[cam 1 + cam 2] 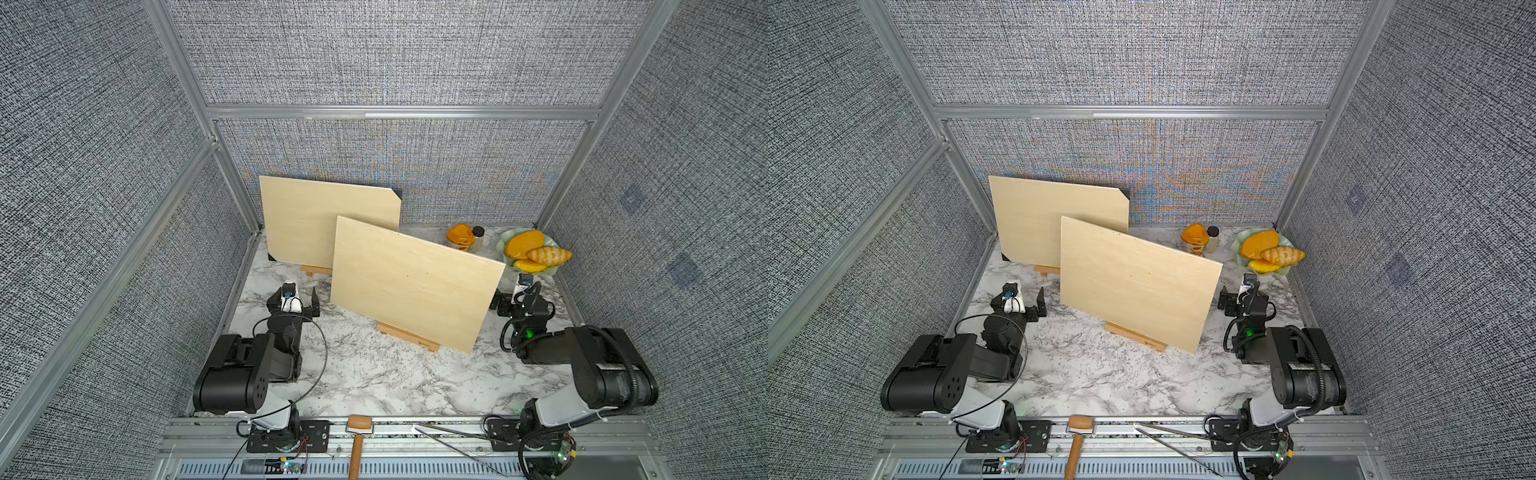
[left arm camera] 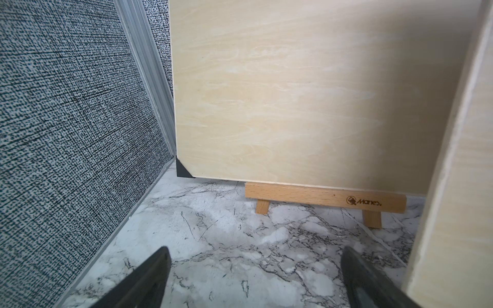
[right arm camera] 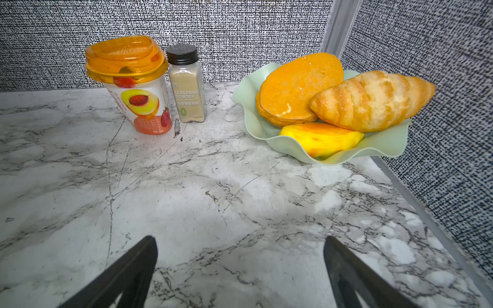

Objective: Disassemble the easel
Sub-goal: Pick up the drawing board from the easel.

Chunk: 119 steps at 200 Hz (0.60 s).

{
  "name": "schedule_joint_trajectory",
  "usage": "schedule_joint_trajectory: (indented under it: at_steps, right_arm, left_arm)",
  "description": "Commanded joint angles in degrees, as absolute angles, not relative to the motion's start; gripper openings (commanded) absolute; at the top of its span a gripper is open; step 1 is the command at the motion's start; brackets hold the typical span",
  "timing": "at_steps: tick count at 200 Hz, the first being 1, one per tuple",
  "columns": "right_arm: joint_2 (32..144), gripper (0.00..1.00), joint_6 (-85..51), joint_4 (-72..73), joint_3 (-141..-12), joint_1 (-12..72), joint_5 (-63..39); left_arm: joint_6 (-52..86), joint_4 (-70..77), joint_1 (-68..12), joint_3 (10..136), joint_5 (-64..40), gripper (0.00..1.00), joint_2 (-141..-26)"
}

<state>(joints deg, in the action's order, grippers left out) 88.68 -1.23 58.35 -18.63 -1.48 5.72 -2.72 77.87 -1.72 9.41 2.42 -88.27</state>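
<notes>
Easel (image 1: pixel 409 337) nearest the arms stands near the middle of the marble table (image 1: pixel 374 386), mostly hidden behind the large pale wooden board (image 1: pixel 415 282) that rests on its ledge and leans back. A second easel (image 2: pixel 324 198), carrying a black-cornered board (image 1: pixel 324 216), stands behind it by the back wall. The near board is thin and stiff, probably light and smooth-faced. It should come off first, pinched at a side or top edge and lifted clear of the ledge, since a one-sided lift may swing it or tip the frame. The easel itself looks like slim wooden strips, light and easily toppled, best held at the ledge bar. The left gripper (image 2: pixel 254 253) hovers spread wide and empty beside the near board's edge, facing the far easel. The right gripper (image 3: pixel 240 240), also spread and empty, sits off the board's other side, facing a yoghurt cup (image 3: pixel 133 88), a seasoning jar (image 3: pixel 186 85) and a bread dish (image 3: pixel 381 149)
</notes>
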Motion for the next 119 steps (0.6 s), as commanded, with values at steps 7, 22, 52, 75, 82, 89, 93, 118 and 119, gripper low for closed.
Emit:
schedule_joint_trajectory:
  at_steps: [7, 22, 52, 75, 82, 89, 93, 118, 119]
  right_arm:
    - [88.5, 0.99, -1.5, 58.4, -18.7, -1.6, 5.3]
    - [88.4, 0.99, -1.7, 58.4, -18.6, -1.8, 4.8]
    - [87.7, 0.99, -2.1, 59.1, -18.0, -1.9, 5.1]
    - [83.7, 0.99, -2.7, 58.5, -16.5, -1.9, 6.9]
    - [82.0, 0.99, -2.9, 57.9, -16.1, -2.0, 7.5]
    - [80.1, 0.99, -2.9, 57.2, -15.5, -2.0, 7.8]
    - [78.8, 0.99, -2.9, 56.7, -15.2, -2.0, 7.8]
    - [69.0, 0.98, -3.3, 46.8, -16.6, -2.0, 9.6]
    - [68.6, 0.98, -3.4, 46.1, -16.8, -2.0, 9.7]
  left_arm:
    - [-2.4, 77.7, -1.7, 9.6, 2.3, 0.99, -88.0]
    - [-2.4, 77.7, -1.7, 9.6, 2.3, 0.99, -88.0]
    - [-2.5, 78.2, -1.7, 9.1, 2.7, 0.99, -87.8]
    - [-1.9, 83.9, -1.7, 6.2, 3.6, 0.99, -87.4]
    - [-1.7, 85.3, -1.7, 5.2, 4.1, 0.99, -87.0]
    - [-1.4, 86.7, -1.7, 4.3, 4.9, 0.99, -86.4]
    - [-1.4, 87.3, -1.7, 3.8, 5.4, 0.99, -86.0]
    - [-0.8, 85.5, -1.7, 2.3, 8.1, 0.99, -80.6]
    - [-0.8, 85.1, -1.7, 2.3, 8.2, 0.99, -80.3]
